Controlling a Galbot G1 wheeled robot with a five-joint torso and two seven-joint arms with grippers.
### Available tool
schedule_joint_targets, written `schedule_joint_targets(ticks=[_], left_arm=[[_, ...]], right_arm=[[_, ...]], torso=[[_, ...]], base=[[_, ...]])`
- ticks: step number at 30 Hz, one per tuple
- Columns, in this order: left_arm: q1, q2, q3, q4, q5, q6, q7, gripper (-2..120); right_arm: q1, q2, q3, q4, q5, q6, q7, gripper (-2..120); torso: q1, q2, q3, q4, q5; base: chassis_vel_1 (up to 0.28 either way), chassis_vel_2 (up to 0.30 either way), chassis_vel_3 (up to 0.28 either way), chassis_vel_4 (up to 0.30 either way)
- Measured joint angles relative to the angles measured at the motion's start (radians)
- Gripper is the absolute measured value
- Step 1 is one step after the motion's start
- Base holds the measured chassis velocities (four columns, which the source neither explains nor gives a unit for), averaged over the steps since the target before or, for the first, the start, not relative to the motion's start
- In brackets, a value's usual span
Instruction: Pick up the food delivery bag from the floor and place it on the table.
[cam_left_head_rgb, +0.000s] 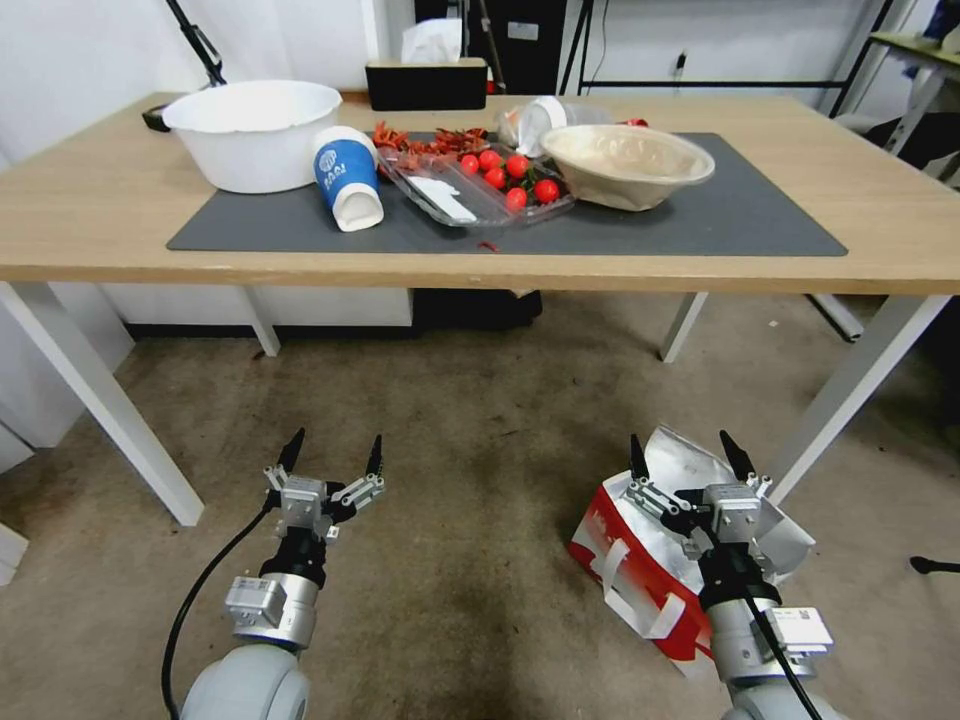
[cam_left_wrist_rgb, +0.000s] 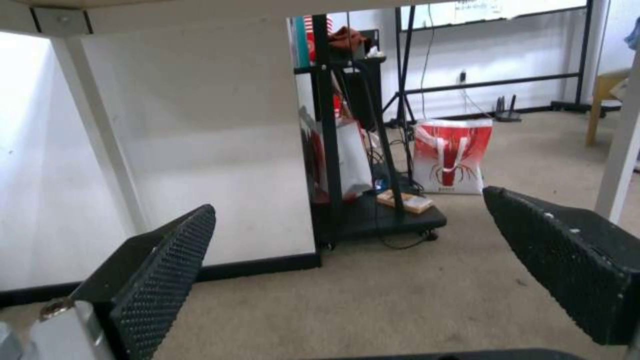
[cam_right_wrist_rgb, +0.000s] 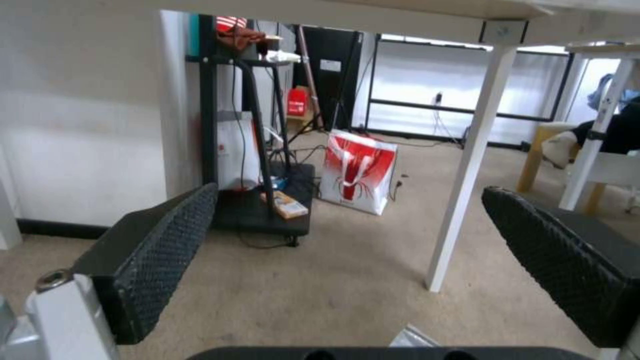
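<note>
- At about eight o'clock in the head view, the left gripper (cam_left_head_rgb: 332, 455) hangs low over the floor (cam_left_head_rgb: 470, 420), its two black fingers spread wide with nothing between them.
- From its own wrist camera the left gripper (cam_left_wrist_rgb: 347, 255) looks under the table edge toward a white panel and a black shelf rack (cam_left_wrist_rgb: 353, 150) — the textured pads (cam_left_wrist_rgb: 163, 270) stand well apart.
- Up at twelve o'clock, the table (cam_left_head_rgb: 90, 215) carries a dark grey mat (cam_left_head_rgb: 740, 215) holding a white bowl (cam_left_head_rgb: 255, 130), a tipped blue-and-white cup (cam_left_head_rgb: 345, 180), a clear tray of cherry tomatoes (cam_left_head_rgb: 500, 185) and a beige bowl (cam_left_head_rgb: 628, 165).
- At four o'clock the food delivery bag (cam_left_head_rgb: 640, 560) lies on the floor beside a white table leg, red side and white straps toward the robot, silver lining showing.
- The right gripper (cam_left_head_rgb: 690, 455) hovers just above the bag — fingers parted, holding nothing.
- In the right wrist view the right gripper (cam_right_wrist_rgb: 347, 250) is likewise spread, facing the floor under the table.
</note>
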Motion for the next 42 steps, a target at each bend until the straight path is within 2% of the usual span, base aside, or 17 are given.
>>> schedule_joint_targets(ticks=[23,42], left_arm=[[0.002,0.001,-0.001,0.002,-0.003,-0.002,0.001,100],[0.007,-0.003,-0.004,-0.001,0.0,-0.004,0.001,100]], right_arm=[[0.002,0.002,-0.005,0.0,-0.002,-0.001,0.0,100],[0.006,-0.01,0.002,0.01,0.009,-0.005,-0.003,100]], torso=[[-0.019,-0.086,-0.067,0.0,0.0],[-0.028,-0.164,-0.135,0.0,0.0]], base=[[0.0,0.0,0.0,0.0],[0.0,0.0,0.0,0.0]])
